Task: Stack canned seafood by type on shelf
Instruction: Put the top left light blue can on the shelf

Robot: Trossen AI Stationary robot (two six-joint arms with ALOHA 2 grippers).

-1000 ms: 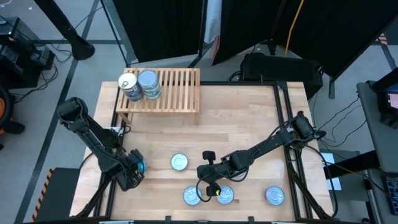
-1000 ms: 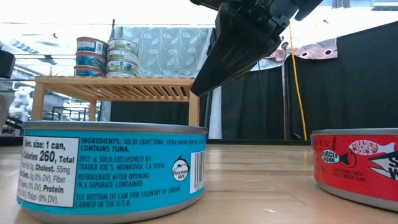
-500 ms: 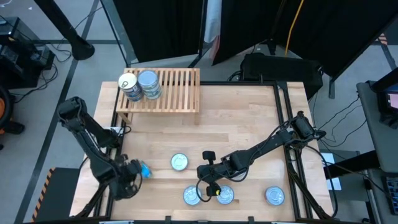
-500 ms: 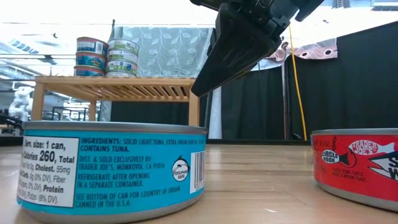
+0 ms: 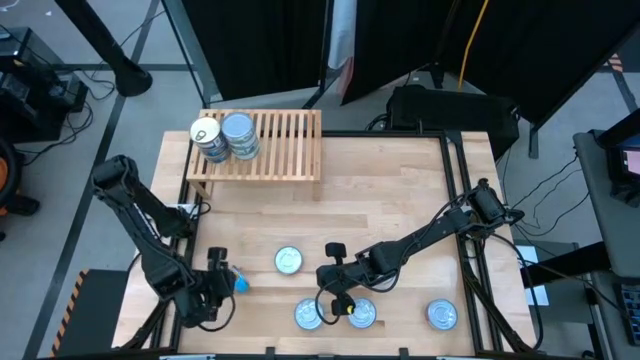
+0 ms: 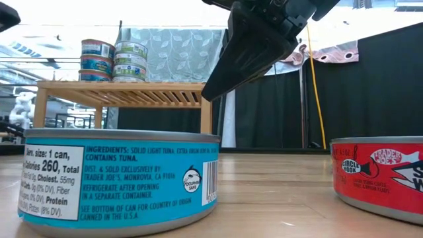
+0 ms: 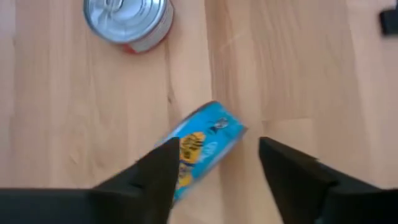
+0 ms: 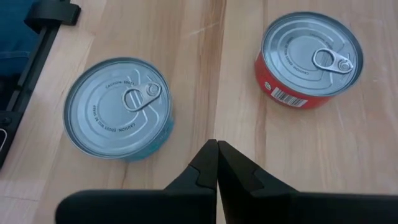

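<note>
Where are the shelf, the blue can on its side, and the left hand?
shelf (image 5: 285,140): high view, bare slats.
blue can on its side (image 7: 202,146): left wrist view, label on its side wall.
left hand (image 7: 217,171): left wrist view, gap between its open fingertips.

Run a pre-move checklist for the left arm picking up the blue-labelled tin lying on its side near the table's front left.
1. Left gripper open: ok.
2. Blue-labelled tin between its fingers: not ok, it lies tipped on its side on the table below them.
3. Right gripper shut and empty, away from the left arm's side: ok.
4. Free room on the light wooden slatted shelf beside the two stacks of tins: ok.
5. Matching stack for the tin's type: cannot tell.
</note>
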